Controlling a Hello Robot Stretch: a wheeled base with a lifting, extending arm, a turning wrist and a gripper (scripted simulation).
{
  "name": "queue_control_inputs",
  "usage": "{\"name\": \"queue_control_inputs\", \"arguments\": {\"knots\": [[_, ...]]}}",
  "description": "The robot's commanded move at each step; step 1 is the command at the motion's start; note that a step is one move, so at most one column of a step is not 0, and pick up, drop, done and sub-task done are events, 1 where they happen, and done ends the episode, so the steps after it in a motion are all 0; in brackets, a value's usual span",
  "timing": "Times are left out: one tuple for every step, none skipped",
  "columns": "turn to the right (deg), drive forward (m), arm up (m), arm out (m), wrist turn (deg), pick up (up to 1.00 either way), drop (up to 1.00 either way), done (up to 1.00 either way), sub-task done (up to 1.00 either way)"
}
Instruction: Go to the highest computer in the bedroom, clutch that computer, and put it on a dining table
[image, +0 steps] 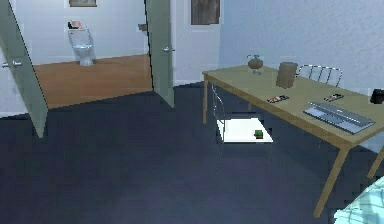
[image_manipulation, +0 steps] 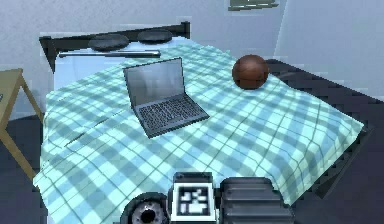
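Computer (image_manipulation: 165, 97) lying open on the bed (image_manipulation: 280, 140) looks lower than the flat computer (image: 340, 117) on the desk (image: 235, 85), so I judge I'm at the go-to step and must next drive up to the desk; whether my gripper (image_manipulation: 150, 212) holds anything I cannot tell.

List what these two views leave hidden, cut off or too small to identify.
Forward view: dark object on the wooden table, cut by the right edge.
Forward view: small dark items beside the laptop, too small to name.
Forward view: wall picture, cropped by the top edge.
Arm side view: gripper, cut by the bottom edge; cannot tell whether it holds anything.
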Motion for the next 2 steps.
{"name": "queue_control_inputs", "arguments": {"knots": [[0.0,0.0,0.0,0.5,0.0,0.0,0.0,0.0,0.0],[0.0,0.0,0.0,0.0,45.0,0.0,0.0,0.0,0.0]]}}
